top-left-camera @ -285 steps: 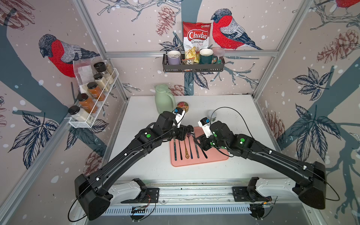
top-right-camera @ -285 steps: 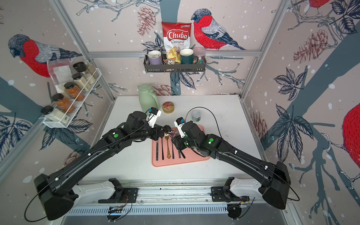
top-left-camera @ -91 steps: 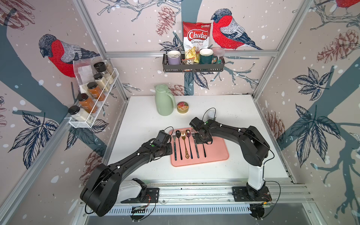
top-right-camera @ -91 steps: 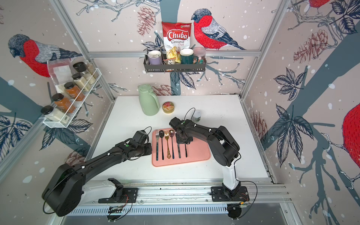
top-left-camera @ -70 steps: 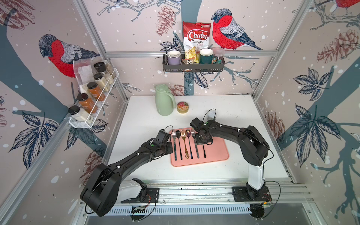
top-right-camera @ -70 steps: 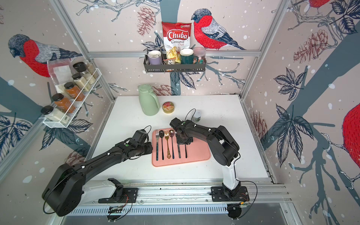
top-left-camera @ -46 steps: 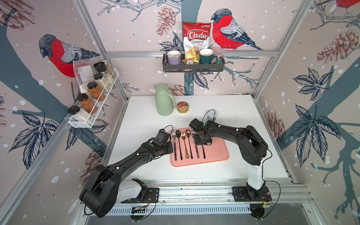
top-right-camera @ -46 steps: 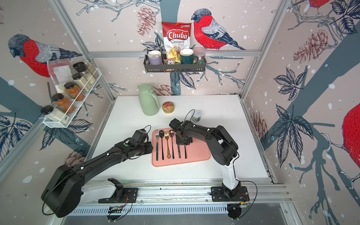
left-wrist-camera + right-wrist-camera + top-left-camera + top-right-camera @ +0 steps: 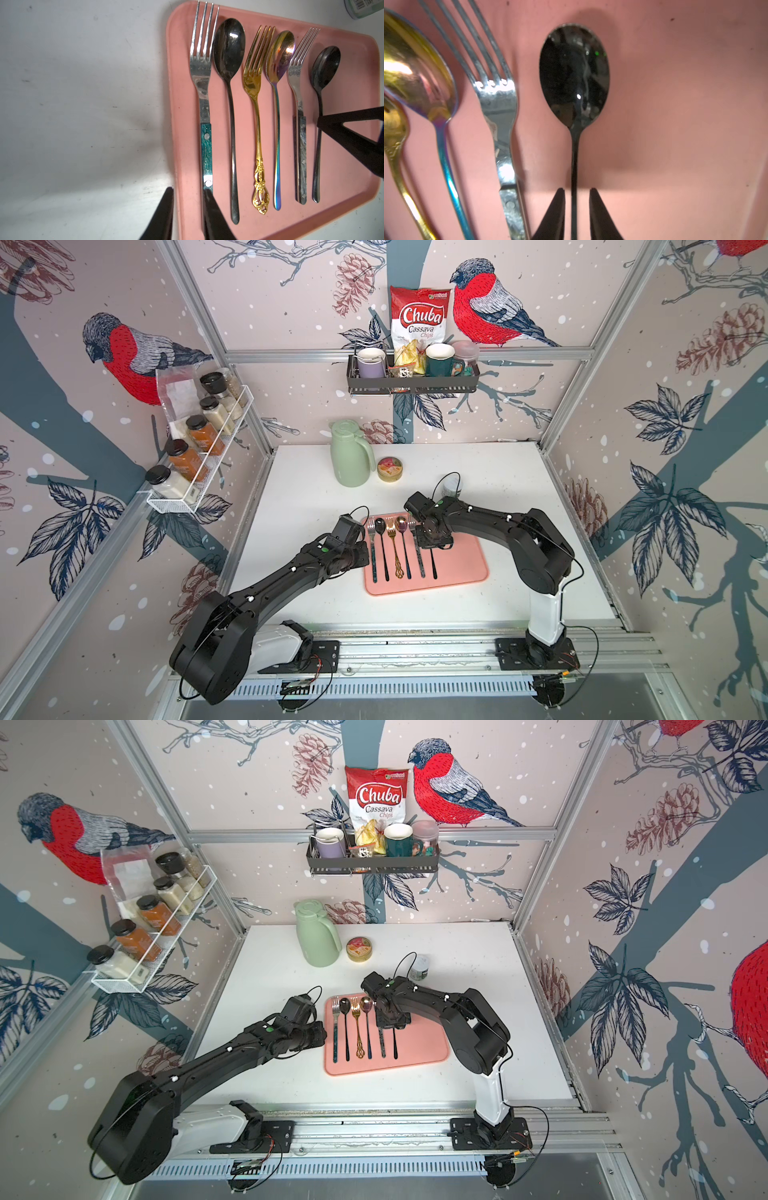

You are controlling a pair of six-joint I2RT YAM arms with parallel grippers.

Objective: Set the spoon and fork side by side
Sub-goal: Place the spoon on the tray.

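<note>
On the pink tray (image 9: pixel 457 568) several pieces of cutlery lie parallel, forks and spoons by turns. At the right end a grey-handled fork (image 9: pixel 499 104) lies beside a small black spoon (image 9: pixel 574 74), which rests flat. My right gripper (image 9: pixel 576 189) is open. Its fingers straddle that spoon's thin handle with a gap on each side. In both top views the right wrist hides the spoon's bowl, and only the handle (image 9: pixel 433 566) shows. My left gripper (image 9: pixel 188 189) is open at the tray's left rim. One finger is over the table, the other over the end of a teal-handled fork (image 9: pixel 202 62).
A large black spoon (image 9: pixel 228 47), a gold fork (image 9: pixel 254 79) and a rainbow spoon (image 9: pixel 281 54) fill the tray's left half. Behind the tray stand a green jug (image 9: pixel 351 460), a round tin (image 9: pixel 389 468) and a small jar (image 9: pixel 452 488). Racks hang on the walls.
Three seconds ago both arms reached high over the tray; now both wrists sit low at it. In the last second the left arm barely moves, and the right jaws have parted off the spoon's handle.
</note>
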